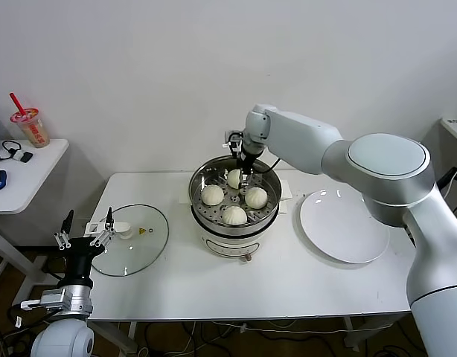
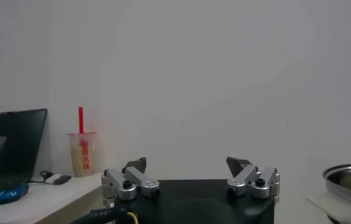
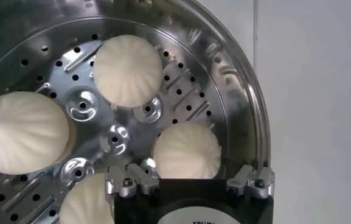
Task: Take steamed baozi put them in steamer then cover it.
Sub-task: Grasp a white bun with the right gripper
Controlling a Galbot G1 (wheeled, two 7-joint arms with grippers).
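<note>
Left claw (image 1: 85, 232): parked off the bench's (image 1: 288, 286) left edge, fingers spread, empty. Glass lid (image 1: 132, 239): flat on bench, uncovered step pending; next move likely a lid grasp. Steamer (image 1: 234, 202): four baozi (image 1: 234, 215) on tray. Right claw (image 1: 243, 172): arm reaches over the rear bun, fingers spread, empty.

The steamer (image 1: 234, 195) is shiny metal, and its tray (image 3: 111, 131) has little holes. The steamed baozi (image 3: 128, 70) look soft, smooth and matt. The lid (image 1: 132, 239) is clear glass. The plate (image 1: 344, 225) is glossy white. The surface (image 1: 288, 286) is smooth and white.
</note>
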